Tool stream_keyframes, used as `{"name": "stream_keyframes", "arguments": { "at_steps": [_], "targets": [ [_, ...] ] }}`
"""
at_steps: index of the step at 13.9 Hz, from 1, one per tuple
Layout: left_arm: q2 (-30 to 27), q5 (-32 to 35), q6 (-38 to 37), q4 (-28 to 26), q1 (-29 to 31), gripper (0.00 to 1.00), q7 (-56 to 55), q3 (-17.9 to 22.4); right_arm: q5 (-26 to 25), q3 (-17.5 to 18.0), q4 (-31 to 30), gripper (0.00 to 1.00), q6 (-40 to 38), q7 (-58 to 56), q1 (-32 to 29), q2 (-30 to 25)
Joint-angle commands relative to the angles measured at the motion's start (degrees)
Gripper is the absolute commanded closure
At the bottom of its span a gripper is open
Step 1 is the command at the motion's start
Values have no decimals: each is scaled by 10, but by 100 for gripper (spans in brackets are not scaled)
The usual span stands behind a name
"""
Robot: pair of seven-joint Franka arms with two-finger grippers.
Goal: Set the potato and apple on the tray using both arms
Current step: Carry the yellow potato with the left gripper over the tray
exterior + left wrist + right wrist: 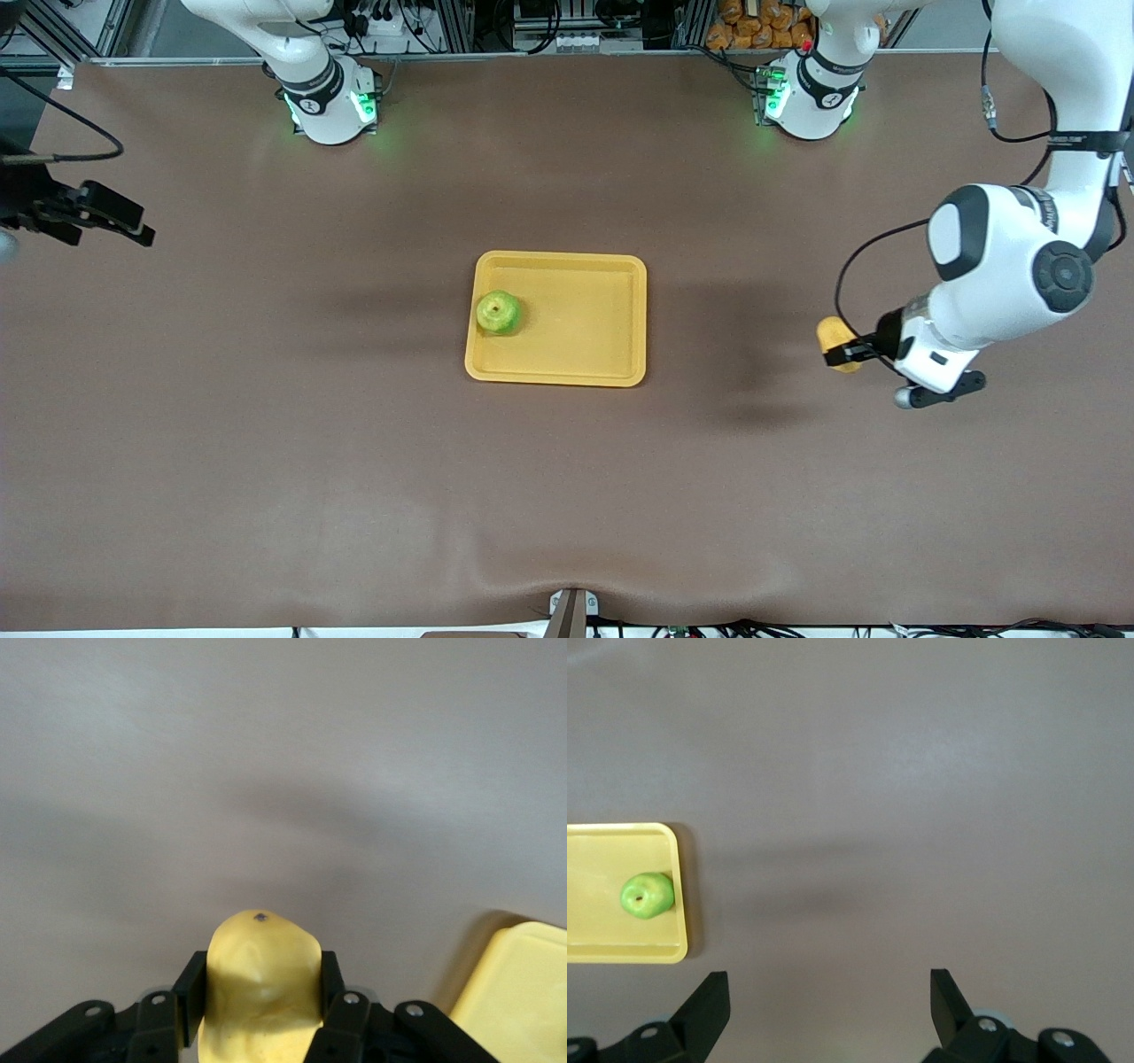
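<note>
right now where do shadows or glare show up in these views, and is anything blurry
Front view: soft dark shadow bands on the table either side of the tray, green glow at both arm bases. Left wrist view: the potato in the left gripper looks soft, a diffuse shadow above it. Right wrist view: faint shadow streak beside the tray, the apple sharp.

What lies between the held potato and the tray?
Only bare brown table, as the front view shows. The left claw holds the potato above it, off the tray toward the left arm's end.
</note>
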Motion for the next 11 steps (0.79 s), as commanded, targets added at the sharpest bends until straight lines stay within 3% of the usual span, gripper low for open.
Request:
{"name": "stream_keyframes", "arguments": {
  "at_steps": [1,3,7,11],
  "targets": [
    [-3,0,-14,13,-39,100,-79,-6,-2,-1,21,0,-29,6,-13,7],
    [3,16,-14,18,-78,100,-148,-6,-2,-34,21,0,-64,6,1,4],
    [45,98,-14,52,-178,100,-306,-6,-10,-32,21,0,-72,-3,1,-10],
    [93,145,-14,88,-247,100,-375,-6,-21,-28,37,0,-87,-5,3,-18]
  ]
}}
